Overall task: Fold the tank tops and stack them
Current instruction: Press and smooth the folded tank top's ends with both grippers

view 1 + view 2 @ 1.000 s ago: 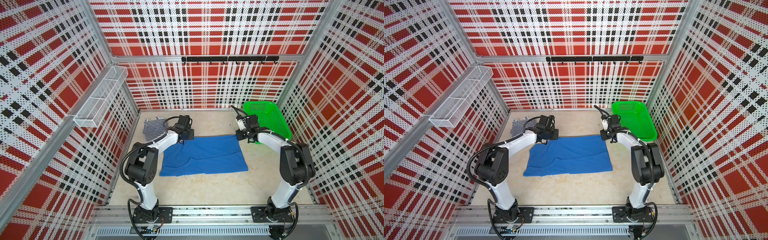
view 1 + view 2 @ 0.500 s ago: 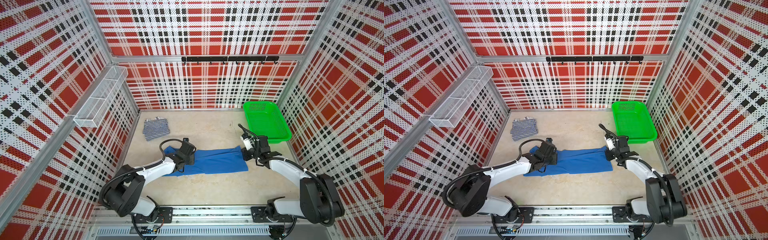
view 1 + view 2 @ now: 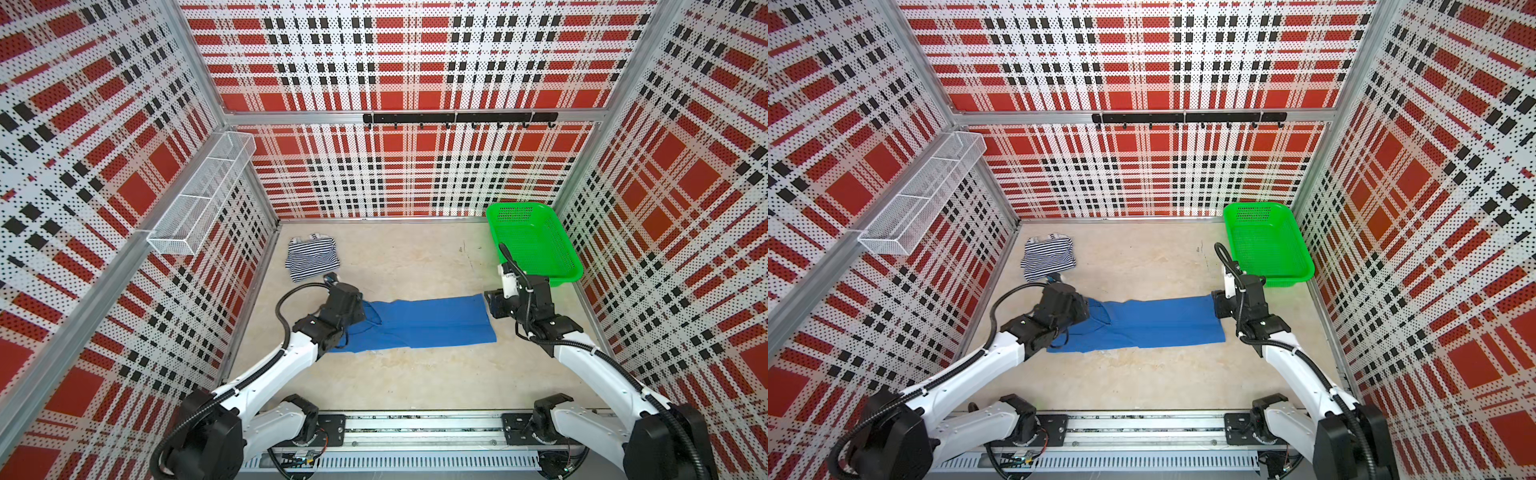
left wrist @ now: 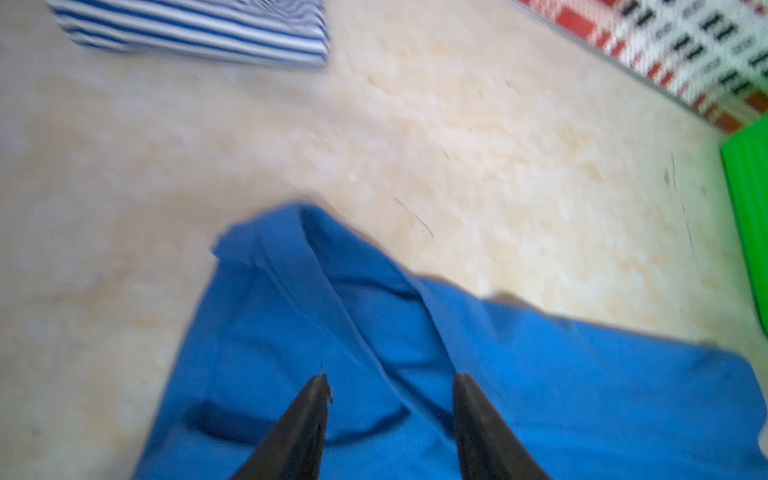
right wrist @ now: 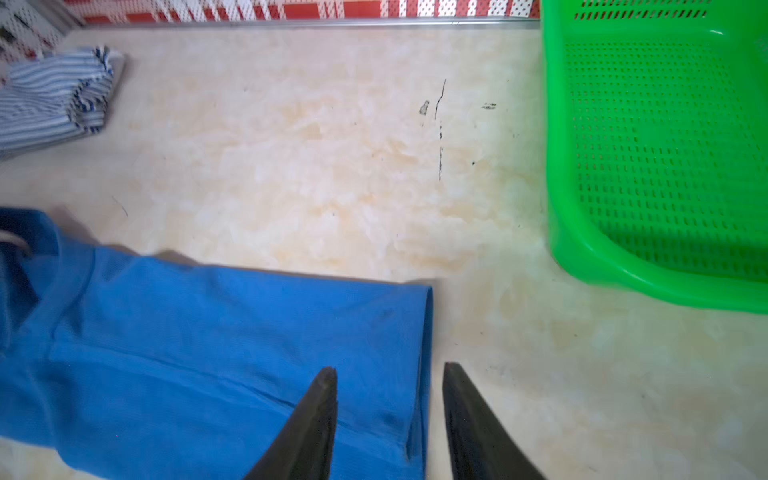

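The royal blue tank top (image 3: 432, 322) (image 3: 1154, 324) lies folded into a long strip across the middle of the floor. My left gripper (image 3: 357, 308) (image 4: 388, 378) hovers open over its strap end, and the cloth (image 4: 540, 395) lies loose below the fingers. Open too, my right gripper (image 3: 492, 303) (image 5: 388, 368) straddles the hem edge of the blue top (image 5: 208, 340) without gripping it. The striped tank top (image 3: 311, 255) (image 3: 1048, 257) sits folded at the back left, apart from both grippers.
A green mesh basket (image 3: 557, 279) (image 5: 582, 257) stands at the back right, just beyond my right gripper. A white wire shelf (image 3: 199, 199) hangs on the left wall and a black hook rail (image 3: 457, 117) on the back wall. Plaid walls enclose three sides.
Both grippers carried the blue top's far edge toward the front, folding it in half lengthwise. They then opened and let the cloth go.
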{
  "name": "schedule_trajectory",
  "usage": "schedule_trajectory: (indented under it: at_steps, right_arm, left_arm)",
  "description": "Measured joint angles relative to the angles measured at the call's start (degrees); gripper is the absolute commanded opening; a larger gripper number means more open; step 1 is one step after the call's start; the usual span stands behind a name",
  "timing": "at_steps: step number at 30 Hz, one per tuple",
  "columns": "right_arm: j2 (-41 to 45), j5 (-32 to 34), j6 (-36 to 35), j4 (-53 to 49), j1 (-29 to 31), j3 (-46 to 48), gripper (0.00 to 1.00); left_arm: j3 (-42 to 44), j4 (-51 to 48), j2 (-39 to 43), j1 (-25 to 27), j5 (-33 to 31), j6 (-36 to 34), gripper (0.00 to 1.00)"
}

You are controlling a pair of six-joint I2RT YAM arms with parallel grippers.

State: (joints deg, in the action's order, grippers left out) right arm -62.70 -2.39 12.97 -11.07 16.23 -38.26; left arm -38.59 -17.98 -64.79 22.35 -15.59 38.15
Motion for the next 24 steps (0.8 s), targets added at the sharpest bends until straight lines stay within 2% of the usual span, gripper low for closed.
schedule_trajectory:
  at_steps: [2,5,8,12,17,21,24]
  right_arm:
    - [-3.89,1.29,3.87,-1.25,3.06,-4.2,0.36]
    - [-9.31,2.99,8.35,-1.44,8.48,-6.56,0.34]
    - [-14.14,3.61,11.65,-1.57,11.91,-6.12,0.33]
    - [-16.79,4.83,14.53,-2.25,12.13,-4.74,0.33]
    - [-17.81,6.6,16.33,-2.43,12.09,-4.79,0.34]
    - [-18.82,6.67,16.7,-1.88,11.41,-4.81,0.39]
    - [-20.09,6.56,16.85,-0.59,10.78,-4.81,0.4]
  left_arm:
    - [-2.38,1.42,-3.56,-4.96,0.66,-1.75,0.45]
    - [-7.08,2.67,-11.52,-8.5,1.25,-5.05,0.45]
    - [-10.78,3.58,-18.64,-10.1,1.38,-7.78,0.48]
    - [-12.61,3.63,-23.63,-10.71,1.07,-10.69,0.48]
    - [-13.22,3.63,-26.8,-10.73,0.76,-12.76,0.41]
    - [-13.22,3.54,-28.35,-10.64,0.76,-13.16,0.33]
    - [-13.18,3.41,-28.61,-10.62,0.79,-13.18,0.16]
